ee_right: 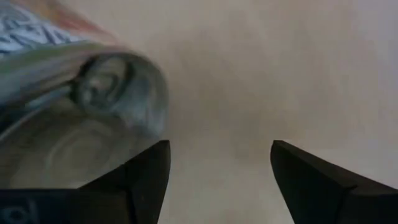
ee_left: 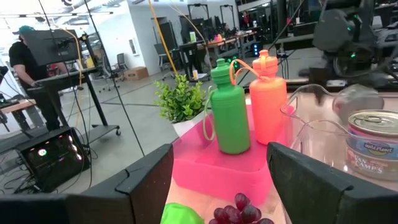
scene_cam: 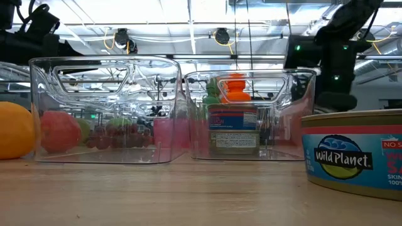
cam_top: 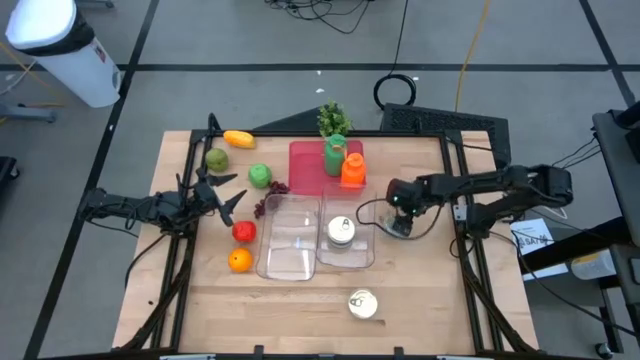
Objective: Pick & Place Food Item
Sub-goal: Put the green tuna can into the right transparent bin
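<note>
The right pincer (cam_top: 401, 224) hangs low over the table (cam_top: 430, 300), spread, right beside a can lying on its side (ee_right: 74, 106), just off the right wall of the right clear bin (cam_top: 352, 258). In that bin stands an upright can (cam_top: 341, 232). The left clear bin (cam_top: 288, 250) touches it. Bare wood lies open toward the right edge and the near edge, where a Wild Planet tin (cam_top: 362, 303) sits alone.

The left pincer (cam_top: 232, 193) is spread too, holding nothing, near the left edge among the fruit: a green apple (cam_top: 259, 176), grapes (cam_top: 266, 205), a red fruit (cam_top: 243, 232) and an orange (cam_top: 239, 261). Beyond it a pink tray (cam_top: 305, 165) carries a green bottle (cam_top: 335, 157) and an orange bottle (cam_top: 352, 168).
</note>
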Robot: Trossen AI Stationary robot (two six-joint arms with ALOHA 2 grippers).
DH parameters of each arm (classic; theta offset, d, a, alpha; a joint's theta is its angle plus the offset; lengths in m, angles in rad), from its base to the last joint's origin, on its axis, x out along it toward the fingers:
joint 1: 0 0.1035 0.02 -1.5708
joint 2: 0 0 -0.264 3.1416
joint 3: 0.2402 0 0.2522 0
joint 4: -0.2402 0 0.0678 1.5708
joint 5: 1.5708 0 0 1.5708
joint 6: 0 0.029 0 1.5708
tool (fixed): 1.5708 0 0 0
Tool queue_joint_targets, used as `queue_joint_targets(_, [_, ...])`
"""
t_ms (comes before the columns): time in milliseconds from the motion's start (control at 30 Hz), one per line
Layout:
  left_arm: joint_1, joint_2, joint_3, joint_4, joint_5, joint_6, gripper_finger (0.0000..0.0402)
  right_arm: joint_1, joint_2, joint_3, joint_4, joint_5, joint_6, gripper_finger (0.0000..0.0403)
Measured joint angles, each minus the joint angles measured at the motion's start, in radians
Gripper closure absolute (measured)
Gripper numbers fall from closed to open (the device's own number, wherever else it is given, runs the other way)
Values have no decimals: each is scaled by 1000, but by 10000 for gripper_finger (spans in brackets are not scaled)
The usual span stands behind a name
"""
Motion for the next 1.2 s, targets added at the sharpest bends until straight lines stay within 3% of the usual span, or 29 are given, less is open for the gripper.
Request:
queue_joint_targets(133, [0, 0, 0, -1, 0, 1, 128, -35, 46, -1, -40, 53, 0, 140])
queue_joint_targets(333, [0, 0, 0, -7, 0, 0, 128, -54, 53, -1, -21, 50, 14, 140])
queue_joint_targets(633, [0, 0, 0, -6, 0, 0, 128, -40, -85, -8, -25, 37, 166, 140])
queue_joint_targets(733, [0, 0, 0, -7, 0, 0, 128, 18, -155, -8, 18, 33, 226, 140])
queue_joint_targets(867, [0, 0, 0, -6, 0, 0, 128, 149, -219, -63, 210, 146, 289, 140])
queue_joint_targets(1000, [0, 0, 0, -7, 0, 0, 128, 256, -226, -137, 381, 227, 361, 140])
queue_joint_targets(1200, [0, 0, 0, -6, 0, 0, 128, 363, -203, -167, 449, 399, 472, 140])
